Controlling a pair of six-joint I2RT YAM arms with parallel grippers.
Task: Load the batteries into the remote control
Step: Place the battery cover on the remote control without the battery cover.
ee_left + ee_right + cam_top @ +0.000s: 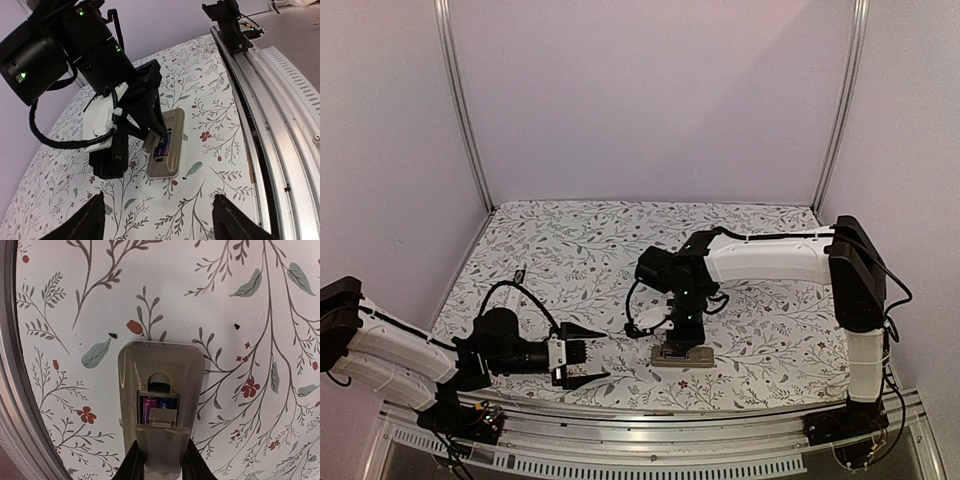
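The beige remote control (pixel 160 365) lies back-up on the floral table, also seen in the top view (pixel 682 357) and the left wrist view (pixel 176 131). Its compartment is open, with two batteries (pixel 156 406), one purple and one blue, lying side by side in it (pixel 165 144). My right gripper (pixel 162 462) is shut on the beige battery cover (pixel 162 440), holding it tilted over the near end of the compartment. My left gripper (pixel 157 200) stands open and empty a short way left of the remote (pixel 604 354).
The metal rail (pixel 280 125) at the table's near edge runs just beside the remote. The right arm's black wrist and cables (pixel 100 75) hang over the remote's far side. The floral cloth (pixel 570 240) covers the table up to the back walls.
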